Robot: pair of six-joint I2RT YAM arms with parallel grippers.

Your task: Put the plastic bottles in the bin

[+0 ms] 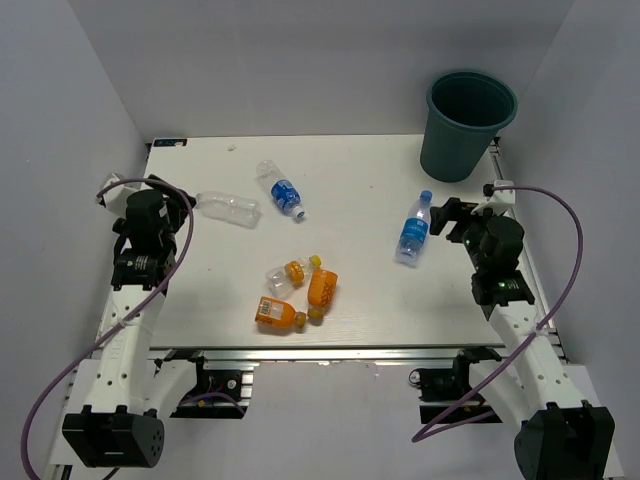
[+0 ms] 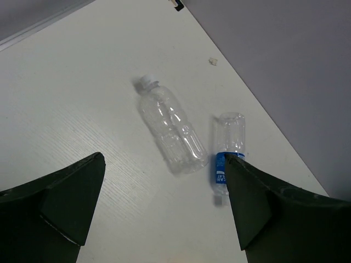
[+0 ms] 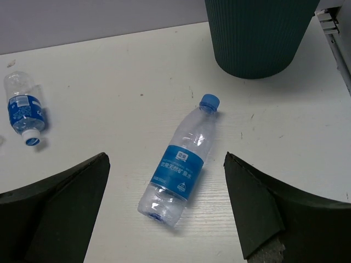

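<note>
A plain clear plastic bottle [image 2: 170, 131] gleams glossy on the matt, faintly grained white tabletop [image 2: 71, 98]; the teal plastic bin [image 3: 258, 38] shows finely ribbed, dull walls.

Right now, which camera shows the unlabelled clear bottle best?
The left wrist view: the plain clear bottle lies whole and large in frame, its ribs visible. The top external view shows it small and lying on its side, without detail. The right wrist view does not show it.

Bright even overhead light, soft shadows, sharp focus, no glare
</note>
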